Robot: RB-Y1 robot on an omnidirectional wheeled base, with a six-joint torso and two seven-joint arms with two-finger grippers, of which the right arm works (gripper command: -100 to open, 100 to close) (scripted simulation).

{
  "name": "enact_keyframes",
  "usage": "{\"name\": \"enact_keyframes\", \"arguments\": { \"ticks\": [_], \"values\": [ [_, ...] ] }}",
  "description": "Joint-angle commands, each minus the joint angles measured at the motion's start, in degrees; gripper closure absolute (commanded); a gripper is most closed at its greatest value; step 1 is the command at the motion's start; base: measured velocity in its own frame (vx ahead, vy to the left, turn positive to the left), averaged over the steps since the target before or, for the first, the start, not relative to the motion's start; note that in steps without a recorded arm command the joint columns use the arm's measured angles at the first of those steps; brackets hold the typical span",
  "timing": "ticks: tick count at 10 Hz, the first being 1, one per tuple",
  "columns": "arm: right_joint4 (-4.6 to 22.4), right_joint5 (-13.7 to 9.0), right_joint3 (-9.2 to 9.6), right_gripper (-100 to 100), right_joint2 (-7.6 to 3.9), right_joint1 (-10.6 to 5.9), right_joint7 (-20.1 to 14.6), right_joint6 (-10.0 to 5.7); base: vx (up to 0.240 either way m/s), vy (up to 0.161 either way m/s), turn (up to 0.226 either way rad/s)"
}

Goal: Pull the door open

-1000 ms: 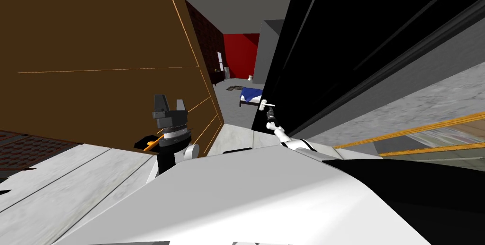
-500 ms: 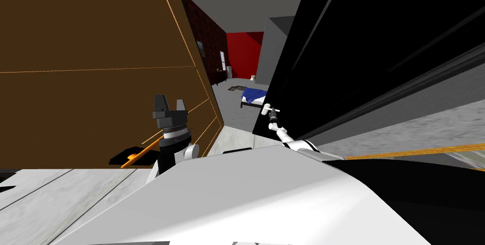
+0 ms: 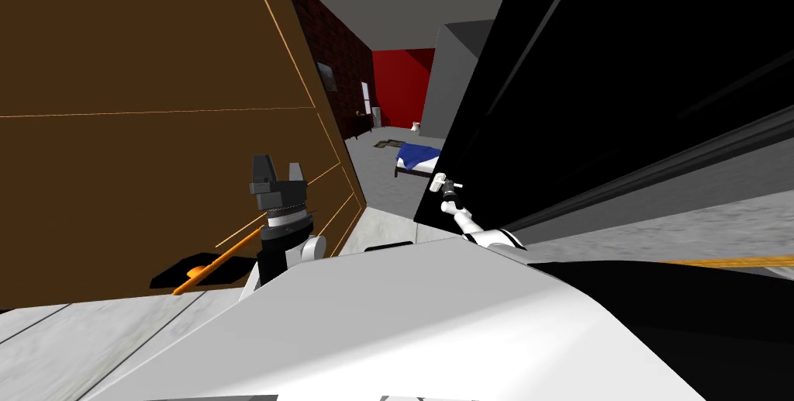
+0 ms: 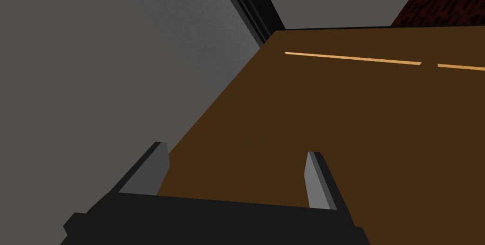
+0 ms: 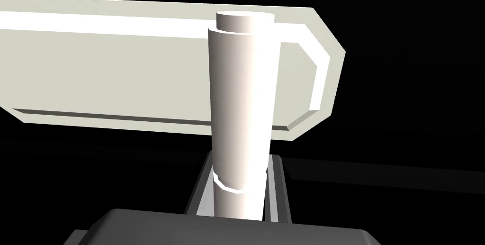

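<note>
A black door point(image 3: 589, 94) stands at my right, its free edge toward the opening ahead. Its white lever handle point(image 3: 442, 182) sits near that edge. In the right wrist view the lever point(image 5: 241, 104) is a pale cylinder in front of a pale backplate point(image 5: 118, 67). My right gripper point(image 5: 239, 195) is shut on the lever, its fingers point(image 5: 277, 185) pressed against the sides. The head view shows that gripper point(image 3: 445, 191) small, just under the handle. My left gripper point(image 3: 275, 171) is held up in front of me, open and empty, its fingers point(image 4: 317, 180) before a brown surface.
A large brown panel point(image 3: 155, 109) with thin orange lines stands close on my left, with an orange bar point(image 3: 217, 263) low on it. Between panel and door a grey floor runs to a red wall point(image 3: 399, 86) and a bed with a blue cover point(image 3: 417, 157).
The near things in the head view have shifted, while the far room has hardly changed, so I have moved. The black door's edge now leans further right at the top, and the handle with my right hand sits slightly lower.
</note>
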Motion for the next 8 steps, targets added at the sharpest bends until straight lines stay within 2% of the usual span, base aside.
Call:
{"name": "enact_keyframes", "arguments": {
  "ticks": [1,4,5,8],
  "values": [
    [0.1,0.0,0.08,100,0.14,0.18,0.0,0.09,-0.028,0.008,0.004],
    [0.1,0.0,0.08,100,0.14,0.18,0.0,0.09,-0.009,0.003,-0.001],
    [-0.3,0.3,1.06,100,-0.08,0.44,-0.8,0.27,-0.130,-0.034,0.102],
    [-0.9,0.7,2.32,100,-0.47,0.69,-1.9,0.37,-0.201,-0.051,0.108]
  ]
}}
